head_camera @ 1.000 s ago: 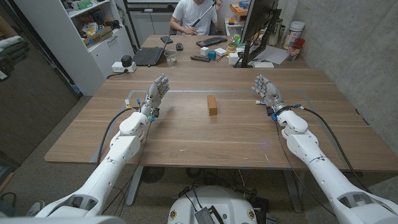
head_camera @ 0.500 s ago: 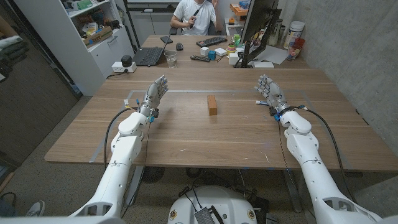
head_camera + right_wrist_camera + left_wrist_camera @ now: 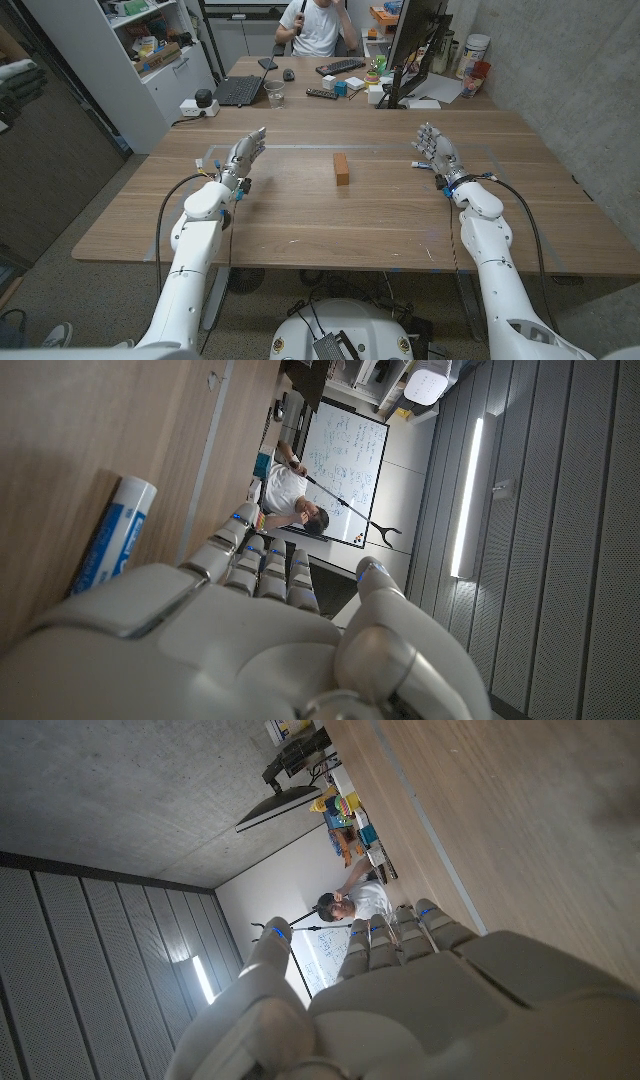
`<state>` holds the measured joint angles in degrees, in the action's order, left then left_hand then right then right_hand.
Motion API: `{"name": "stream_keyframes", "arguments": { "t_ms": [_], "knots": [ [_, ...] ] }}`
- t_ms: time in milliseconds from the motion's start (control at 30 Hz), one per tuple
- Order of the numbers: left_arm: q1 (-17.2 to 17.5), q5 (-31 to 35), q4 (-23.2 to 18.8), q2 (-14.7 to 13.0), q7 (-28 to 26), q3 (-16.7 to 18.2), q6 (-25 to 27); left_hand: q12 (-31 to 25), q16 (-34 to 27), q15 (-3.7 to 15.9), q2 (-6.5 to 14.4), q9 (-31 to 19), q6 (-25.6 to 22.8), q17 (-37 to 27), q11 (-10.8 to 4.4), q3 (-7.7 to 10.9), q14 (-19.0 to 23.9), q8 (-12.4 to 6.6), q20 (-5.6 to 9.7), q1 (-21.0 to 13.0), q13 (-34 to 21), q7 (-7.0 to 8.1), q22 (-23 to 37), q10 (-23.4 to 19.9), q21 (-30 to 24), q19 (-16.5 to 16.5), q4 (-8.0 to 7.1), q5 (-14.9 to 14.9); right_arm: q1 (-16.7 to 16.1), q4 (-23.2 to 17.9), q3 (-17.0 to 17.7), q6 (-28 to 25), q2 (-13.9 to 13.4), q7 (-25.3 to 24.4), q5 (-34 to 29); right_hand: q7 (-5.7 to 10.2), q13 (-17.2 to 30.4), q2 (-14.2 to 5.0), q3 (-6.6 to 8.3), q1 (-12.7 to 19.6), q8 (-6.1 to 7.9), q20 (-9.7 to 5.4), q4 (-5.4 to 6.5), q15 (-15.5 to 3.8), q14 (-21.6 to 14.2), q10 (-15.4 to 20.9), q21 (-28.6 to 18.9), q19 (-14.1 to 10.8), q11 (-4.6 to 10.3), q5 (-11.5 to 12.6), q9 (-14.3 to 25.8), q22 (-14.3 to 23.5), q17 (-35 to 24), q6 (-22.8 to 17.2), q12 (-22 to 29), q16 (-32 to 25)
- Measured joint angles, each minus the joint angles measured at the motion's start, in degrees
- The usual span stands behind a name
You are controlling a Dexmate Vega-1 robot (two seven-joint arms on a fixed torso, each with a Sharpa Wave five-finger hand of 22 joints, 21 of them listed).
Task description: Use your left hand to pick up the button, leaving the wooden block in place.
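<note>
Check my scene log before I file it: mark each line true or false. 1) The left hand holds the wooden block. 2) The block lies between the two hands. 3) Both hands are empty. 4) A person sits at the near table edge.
1) False: the left hand holds nothing and is well apart from the wooden block.
2) True.
3) True: the right hand is open and empty too.
4) False: the person sits beyond the far end of the table.
</note>
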<state>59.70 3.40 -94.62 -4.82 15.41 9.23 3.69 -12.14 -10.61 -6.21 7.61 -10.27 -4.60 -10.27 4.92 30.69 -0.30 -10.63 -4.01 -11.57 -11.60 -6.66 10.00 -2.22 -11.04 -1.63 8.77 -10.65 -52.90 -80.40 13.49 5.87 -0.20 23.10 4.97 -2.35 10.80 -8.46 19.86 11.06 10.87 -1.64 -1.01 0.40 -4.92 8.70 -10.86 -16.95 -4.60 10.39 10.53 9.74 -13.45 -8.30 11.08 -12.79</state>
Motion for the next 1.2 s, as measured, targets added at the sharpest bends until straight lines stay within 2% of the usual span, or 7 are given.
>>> {"name": "stream_keyframes", "arguments": {
  "t_ms": [533,700,733,833,1033,1067,1200],
  "knots": [
    [7.91,11.25,-10.85,-4.38,-5.33,-1.33,0.91,-0.39,0.00,0.00,1.15,0.00,0.00,0.15,-0.21,1.24,0.00,0.00,-0.92,-2.20,0.00,0.00,-0.01,-0.22,-0.21,-0.28,0.78,0.00,0.01,-0.90,2.93,-0.58,3.30,2.42,-3.73,0.00,-0.01,0.00,0.00,0.00,0.00,0.00,0.00,0.00,0.00,0.00,0.00,0.00,0.00,0.00,0.00,-0.01,0.01,0.00,0.00,0.00],
    [8.56,13.44,-11.47,-4.65,-7.38,-1.36,0.92,-0.39,0.00,-0.26,1.01,0.01,0.00,0.15,-0.21,1.71,0.26,0.00,-1.76,-2.97,0.01,0.01,-0.01,-0.22,-0.21,-0.29,0.78,0.00,-0.03,-1.15,3.38,-0.69,4.00,2.60,-4.08,0.00,-0.01,0.00,0.00,0.00,0.00,0.00,0.00,0.00,0.00,0.00,0.00,0.00,0.00,0.00,0.00,-0.01,0.01,0.00,0.00,0.00],
    [10.88,14.02,-13.58,-5.56,-7.97,-1.50,0.91,-0.39,0.00,-0.26,1.01,0.01,0.00,0.15,-0.21,1.71,0.26,0.00,-1.76,-2.97,0.01,0.01,-0.01,-0.22,-0.21,-0.29,0.78,0.00,-0.03,-1.18,3.43,-0.78,4.13,2.99,-4.75,0.00,-0.01,0.00,0.00,0.00,0.00,0.00,0.00,0.03,-0.03,0.00,0.00,0.00,0.00,0.00,0.00,-0.01,0.01,0.00,0.00,0.00],
    [12.22,15.85,-14.75,-6.17,-9.61,-1.75,0.91,-0.39,0.00,-0.45,0.93,0.01,0.00,0.15,-0.21,1.88,0.46,0.00,-1.89,-3.48,0.01,0.01,-0.01,-0.22,-0.21,-0.42,0.95,0.00,-0.03,-1.31,3.56,-0.82,4.43,3.20,-5.05,0.00,-0.01,0.00,0.00,0.00,0.00,0.00,0.00,0.21,-0.21,0.00,0.00,0.00,0.00,0.00,-0.01,-0.01,0.01,0.00,0.00,0.00],
    [12.22,22.77,-14.75,-6.17,-15.62,-1.75,0.73,-0.52,-0.05,-0.74,-0.22,0.01,0.31,0.15,-0.43,2.17,0.75,0.00,-2.98,-4.63,-0.28,-0.30,-0.01,-0.44,-0.21,-0.92,1.24,0.00,-0.02,-1.49,3.74,-1.00,4.84,3.66,-5.86,0.00,-0.01,0.00,0.00,0.00,0.00,0.00,0.00,0.21,-0.21,0.00,0.00,0.00,0.00,0.00,-0.01,-0.01,-0.28,0.00,0.00,0.00],
    [16.51,24.41,-18.06,-9.21,-17.08,-3.30,0.73,-0.63,-0.22,-0.62,-0.50,0.01,0.32,0.14,-0.53,2.35,0.85,-0.01,-3.21,-4.91,-0.28,-0.31,-0.01,-0.54,-0.21,-1.15,1.41,0.00,-0.01,-1.51,3.75,-1.00,4.90,3.66,-5.86,0.00,-0.01,0.00,0.00,0.00,0.00,0.00,0.00,0.21,-0.21,0.00,0.00,0.00,0.00,0.00,-0.01,-0.01,-0.28,0.00,0.00,0.00],
    [18.10,30.01,-18.95,-10.89,-22.82,-4.58,0.93,-1.50,-0.69,-0.30,-1.76,-0.20,-0.19,-0.01,-1.07,2.68,2.88,-0.86,-4.32,-7.37,-0.52,0.20,-0.01,-2.39,-0.65,-2.26,1.75,0.00,0.05,-1.55,3.79,-1.09,5.12,3.86,-6.32,0.00,-0.01,0.00,0.00,0.00,0.00,0.00,0.00,0.21,-0.21,-0.01,0.00,0.00,0.00,0.00,-0.01,-0.01,-0.28,0.00,0.00,0.00]
  ]
}}
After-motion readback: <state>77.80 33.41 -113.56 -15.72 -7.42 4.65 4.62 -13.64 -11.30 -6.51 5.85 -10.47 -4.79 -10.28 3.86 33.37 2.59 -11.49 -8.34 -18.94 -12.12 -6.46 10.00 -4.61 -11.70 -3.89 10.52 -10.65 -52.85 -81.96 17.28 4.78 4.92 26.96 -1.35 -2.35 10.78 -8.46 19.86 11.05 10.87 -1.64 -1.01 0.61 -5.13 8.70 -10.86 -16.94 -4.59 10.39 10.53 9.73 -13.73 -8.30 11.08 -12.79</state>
